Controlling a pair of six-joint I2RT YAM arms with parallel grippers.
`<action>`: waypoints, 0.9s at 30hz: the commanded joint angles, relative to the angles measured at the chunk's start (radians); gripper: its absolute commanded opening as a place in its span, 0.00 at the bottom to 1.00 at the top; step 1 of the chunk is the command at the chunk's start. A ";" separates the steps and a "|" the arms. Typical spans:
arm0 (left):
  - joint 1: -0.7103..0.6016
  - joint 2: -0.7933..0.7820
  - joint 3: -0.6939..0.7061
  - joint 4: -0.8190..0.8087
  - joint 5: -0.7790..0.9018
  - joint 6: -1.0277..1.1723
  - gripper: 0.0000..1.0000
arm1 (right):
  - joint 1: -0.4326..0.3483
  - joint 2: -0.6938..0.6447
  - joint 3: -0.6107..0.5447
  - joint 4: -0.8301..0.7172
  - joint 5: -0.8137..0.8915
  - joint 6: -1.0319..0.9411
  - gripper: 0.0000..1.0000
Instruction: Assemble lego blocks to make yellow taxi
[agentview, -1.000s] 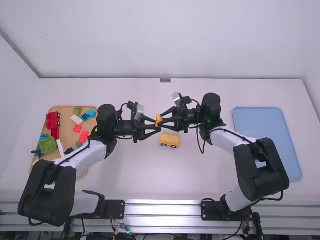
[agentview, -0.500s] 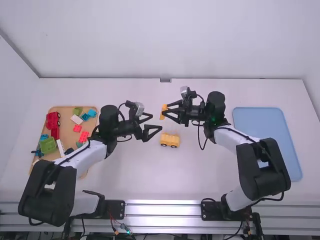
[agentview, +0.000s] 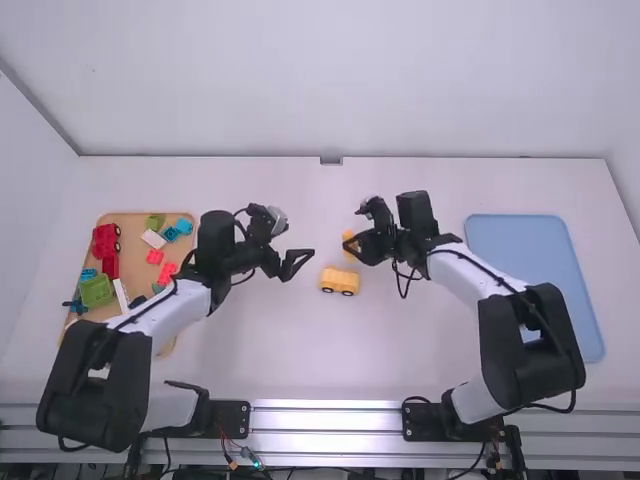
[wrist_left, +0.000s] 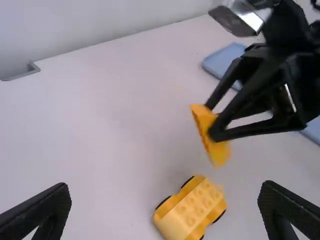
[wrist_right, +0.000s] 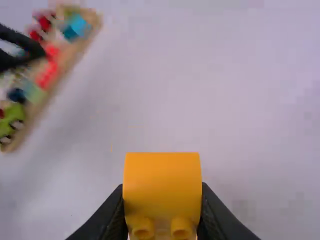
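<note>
Right gripper (agentview: 353, 245) backs away, holding yellow block (wrist_right: 162, 175); left gripper (agentview: 302, 260) wide. Yellow car (agentview: 340, 281) near both. Toy tray (agentview: 131, 262) near table's (agentview: 250, 345) left edge.

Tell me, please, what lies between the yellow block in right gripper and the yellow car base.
Nothing: the left wrist view shows a bare stretch of table between the yellow block, held in the right gripper, and the car base.
</note>
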 joint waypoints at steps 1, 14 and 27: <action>0.005 0.013 0.051 -0.039 -0.003 0.173 0.99 | 0.032 -0.040 0.143 -0.177 0.305 -0.131 0.00; 0.005 0.013 0.256 -0.407 0.001 0.398 1.00 | 0.025 -0.040 0.118 -0.582 0.541 -0.676 0.00; 0.002 0.013 0.284 -0.493 0.002 0.430 0.99 | 0.043 0.030 0.031 -0.476 0.551 -0.819 0.06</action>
